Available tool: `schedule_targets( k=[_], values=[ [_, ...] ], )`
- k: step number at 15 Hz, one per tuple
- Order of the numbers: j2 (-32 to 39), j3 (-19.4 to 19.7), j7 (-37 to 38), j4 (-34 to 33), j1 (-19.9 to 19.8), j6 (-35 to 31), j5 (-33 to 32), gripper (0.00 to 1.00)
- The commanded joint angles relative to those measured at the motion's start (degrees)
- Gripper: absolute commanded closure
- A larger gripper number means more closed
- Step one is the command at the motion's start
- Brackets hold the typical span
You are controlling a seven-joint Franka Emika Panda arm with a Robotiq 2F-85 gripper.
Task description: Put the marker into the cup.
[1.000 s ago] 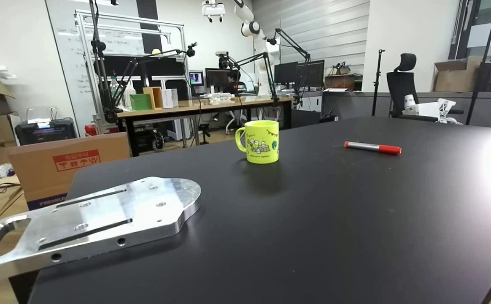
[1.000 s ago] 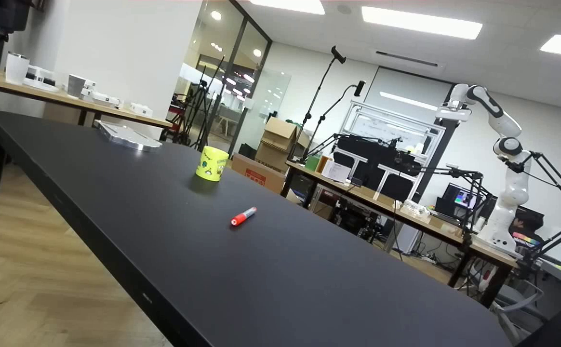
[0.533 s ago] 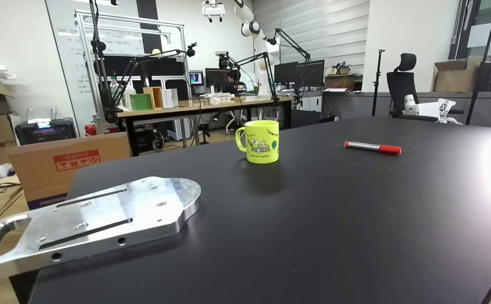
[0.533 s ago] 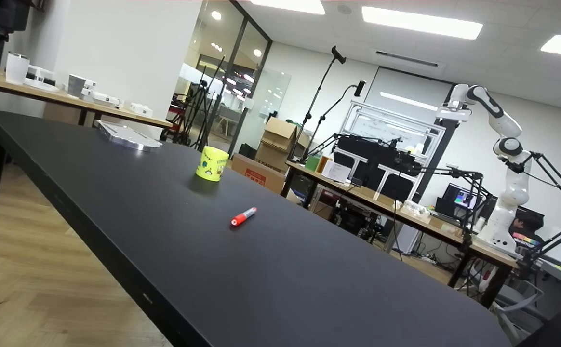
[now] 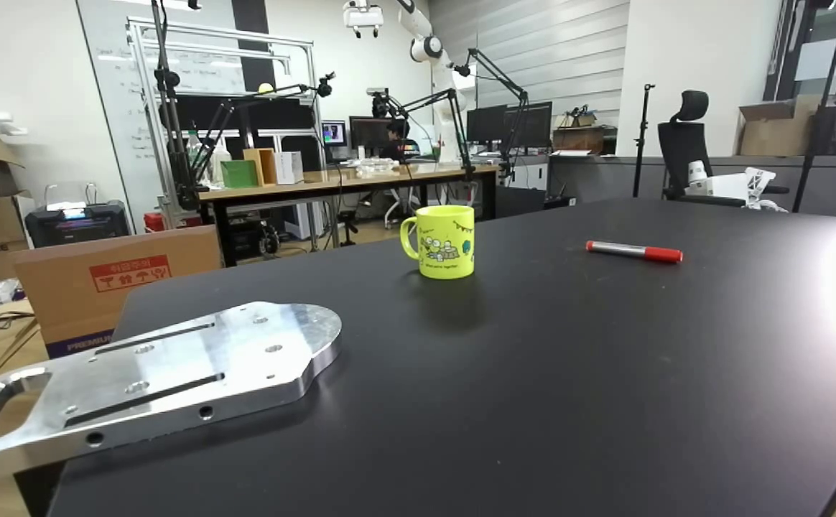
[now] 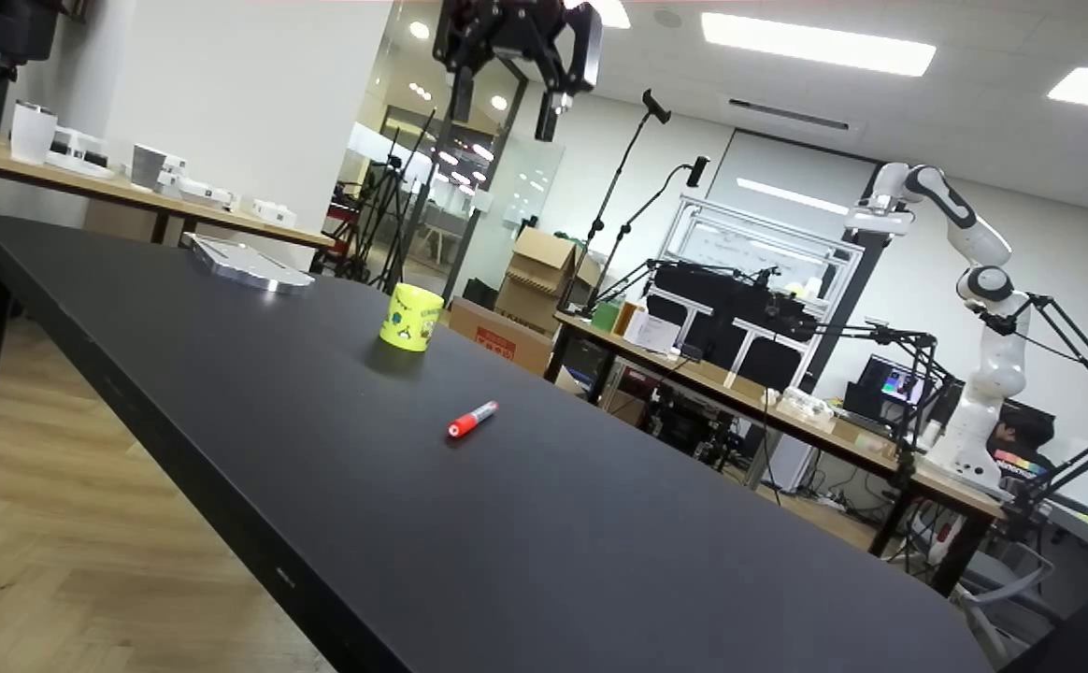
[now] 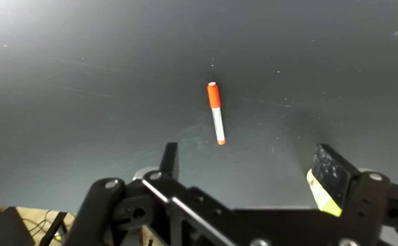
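Black table (image 5: 533, 402): is stretching underneath the yellow-green mug (image 5: 447, 243) and supporting it in both exterior views.
Wood-topped workbench (image 5: 429, 172): is standing well behind the mug.
White robot arm (image 6: 1002, 360): is rising above the workbench, far behind the mug and, in an exterior view, to its right.
Black office chair (image 5: 682, 147): is standing well behind the mug and, in an exterior view, to its right.
Cardboard box (image 5: 123, 305): is standing past the table's edge, left of the mug in an exterior view, and is showing a red label.
Slotted metal plate (image 5: 210, 352): is lying left of the mug and in front of it in an exterior view, one end jutting past the table's edge.
Robotiq gripper (image 6: 504, 110): is hanging higher than the mug and well apart from it, released, its jaws standing wide apart; in the wrist view one of its fingers (image 7: 330, 174) is covering part of the mug.
Yellow-green mug: is standing upright, its handle pointing left in an exterior view, its side displaying a cartoon print.
Red marker (image 5: 633, 250): is lying flat on the table, outside the mug and well apart from it, resting to the mug's right in both exterior views; in the wrist view its red cap is facing away from the mug.
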State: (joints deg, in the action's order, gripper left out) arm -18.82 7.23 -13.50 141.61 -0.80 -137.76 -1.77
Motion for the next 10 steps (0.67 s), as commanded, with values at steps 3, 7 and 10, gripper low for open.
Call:
schedule_targets(
  k=[3,7,10],
  values=[
    [10.91,0.45,-6.10,-7.45,-0.30,1.06,5.58,0.00],
    [19.11,-0.45,-6.83,-14.47,-0.48,2.50,6.86,0.00],
    [19.08,-0.45,-6.88,-14.89,-0.46,2.88,7.03,0.00]
  ],
)
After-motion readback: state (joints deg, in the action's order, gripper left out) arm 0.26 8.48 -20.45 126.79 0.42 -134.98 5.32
